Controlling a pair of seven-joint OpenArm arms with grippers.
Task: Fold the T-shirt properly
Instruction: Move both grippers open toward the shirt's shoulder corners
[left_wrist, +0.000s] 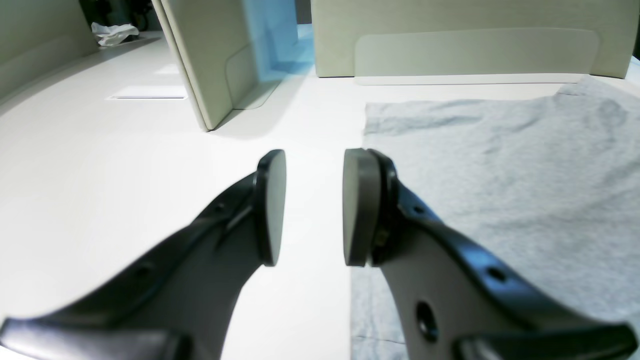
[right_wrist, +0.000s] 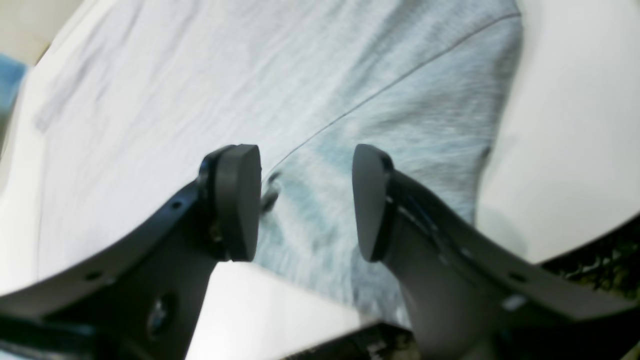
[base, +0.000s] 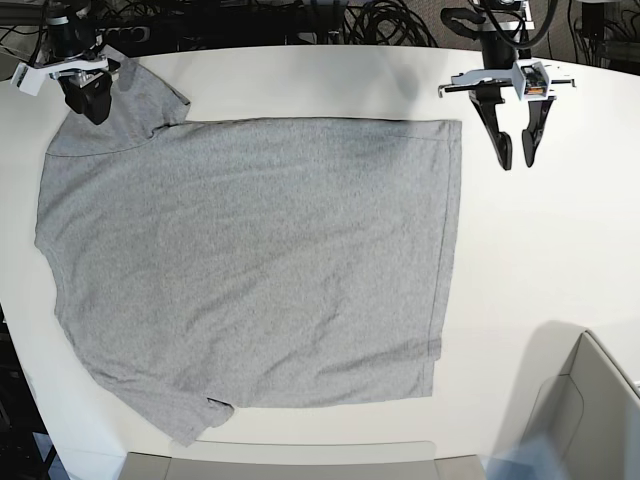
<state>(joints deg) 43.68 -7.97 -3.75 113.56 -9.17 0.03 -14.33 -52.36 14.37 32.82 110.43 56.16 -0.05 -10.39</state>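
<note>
Nearest the base camera, a beige divider (base: 590, 400) stands at the table's (base: 540, 260) lower right corner, with a second beige panel (base: 280, 462) running along the near edge. Beyond these, the T-shirt (base: 250, 260) lies spread flat on the white table, plain grey side up, its hem toward the view's right and its neck end toward the left. One sleeve (base: 185, 415) points toward the near edge; the other sleeve (base: 115, 115) lies at the far left corner.

At the far side of the table, the left gripper (base: 516, 158) hangs just off the shirt's far hem corner, over bare table. Its jaws are parted with nothing between them; the left wrist view shows the pads (left_wrist: 270, 207) apart above the white surface, the shirt's edge (left_wrist: 367, 120) beside the right-hand pad.

At the far left corner, the right gripper (base: 95, 108) sits over the upper sleeve. The right wrist view shows its jaws spread wide and holding nothing, the sleeve seam (right_wrist: 390, 85) running across the cloth beneath the gap between the pads.

Cables (base: 330, 20) crowd the dark area behind the table.
</note>
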